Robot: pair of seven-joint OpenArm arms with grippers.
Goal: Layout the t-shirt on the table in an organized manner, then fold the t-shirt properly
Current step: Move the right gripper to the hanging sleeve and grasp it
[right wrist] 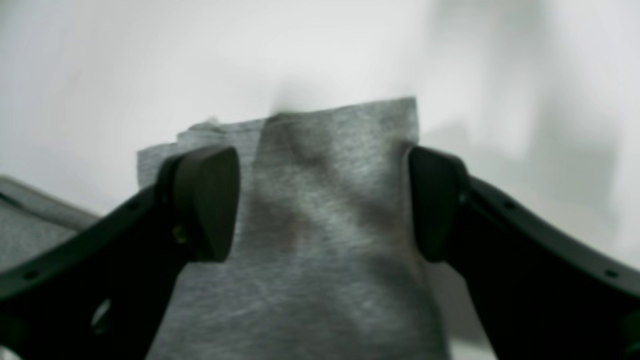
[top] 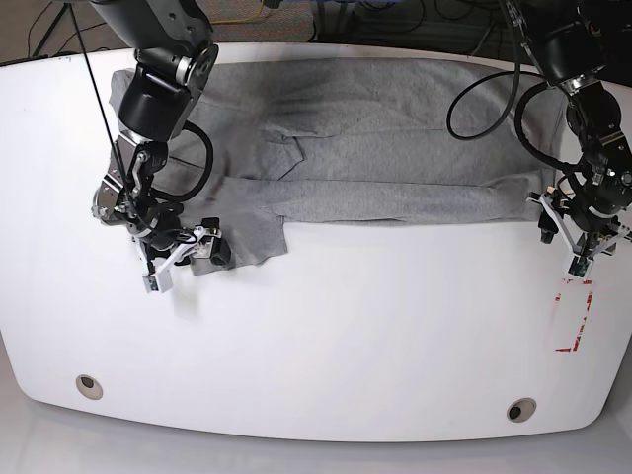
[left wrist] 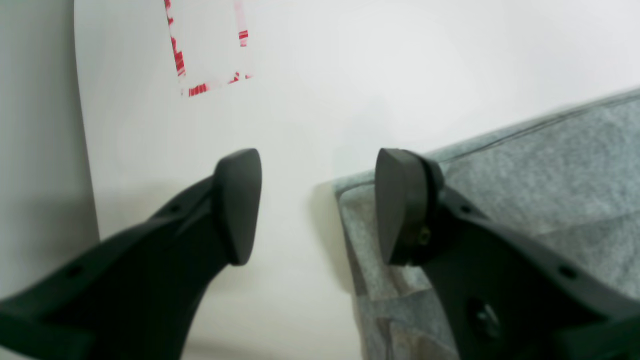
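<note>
The t-shirt is seen spread across the upper half of the base view on the white table, its far edge partly cut off behind the arms. One sleeve hangs down towards the lower left of the cloth.

The right gripper is shown in its wrist view with both fingers set wide apart, one on either side of that sleeve; nothing is pinched between them. The picture is blurred, so it cannot be told whether the pads touch the fabric. In the base view this gripper is largely hidden by its own white bracket.

The left gripper is likewise spread open. A corner of grey hem lies under its right-hand finger, well below it, while bare table fills most of the gap. Worn red tape is visible at the upper left, faded and broken in places.
</note>
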